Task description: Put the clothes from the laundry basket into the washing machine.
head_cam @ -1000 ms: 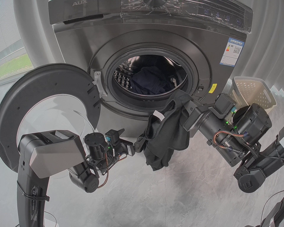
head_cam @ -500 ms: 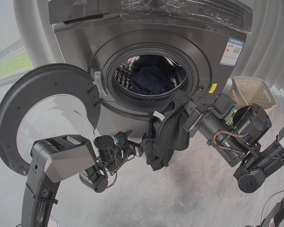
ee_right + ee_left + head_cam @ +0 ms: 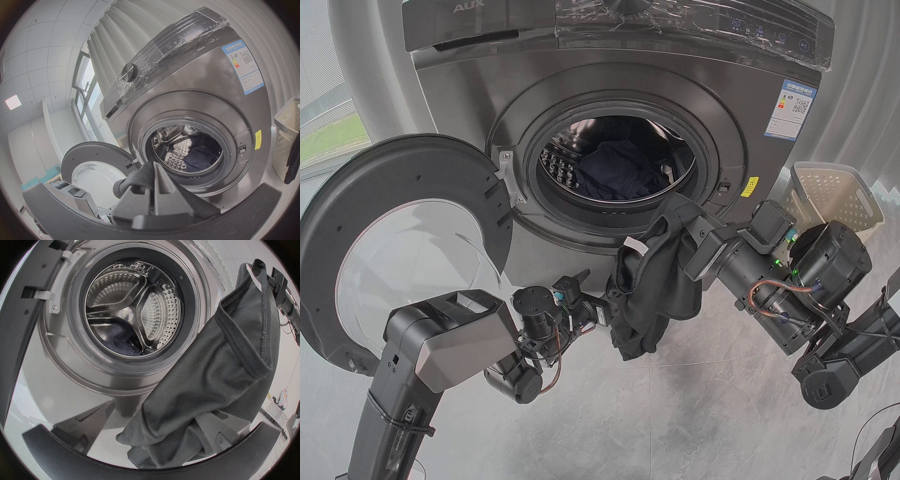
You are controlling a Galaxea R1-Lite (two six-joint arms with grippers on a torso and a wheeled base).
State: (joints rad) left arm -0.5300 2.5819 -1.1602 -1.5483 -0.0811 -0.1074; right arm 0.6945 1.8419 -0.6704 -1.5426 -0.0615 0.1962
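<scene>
We fear the black shirt (image 3: pixel 650 281) may catch on the rim of the drum opening (image 3: pixel 612 215) or slide to the floor (image 3: pixel 675 406), because most of it hangs below the right hand (image 3: pixel 154 175). This hand is closed tightly on the upper edge of the shirt, just before the washing machine (image 3: pixel 650 81). The left hand (image 3: pixel 604 310) has its fingers wide apart at the lower fold and grips nothing. Dark clothes (image 3: pixel 615 169) lie in the drum; the laundry basket (image 3: pixel 837 190) stands to the right of the machine
</scene>
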